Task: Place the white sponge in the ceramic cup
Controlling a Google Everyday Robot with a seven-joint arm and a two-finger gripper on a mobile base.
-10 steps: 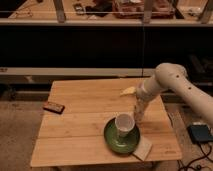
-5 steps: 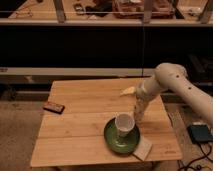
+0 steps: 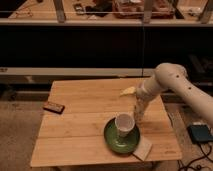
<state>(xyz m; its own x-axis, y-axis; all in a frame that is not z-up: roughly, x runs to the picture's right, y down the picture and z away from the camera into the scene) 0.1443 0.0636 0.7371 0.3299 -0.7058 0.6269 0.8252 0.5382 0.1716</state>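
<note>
The ceramic cup (image 3: 124, 123) stands upright on a dark green plate (image 3: 116, 139) near the front right of the wooden table (image 3: 75, 130). The white sponge (image 3: 143, 148) lies flat at the table's front right edge, touching or slightly tucked under the plate's rim. My white arm reaches in from the right and bends down. Its gripper (image 3: 137, 114) hangs just right of the cup, above the table and behind the sponge. It is open and holds nothing.
A small brown bar (image 3: 53, 106) lies at the table's left edge. The yellowish piece by the arm is part of my gripper. A dark box with cables (image 3: 200, 133) rests on the floor to the right. Dark shelving runs along the back.
</note>
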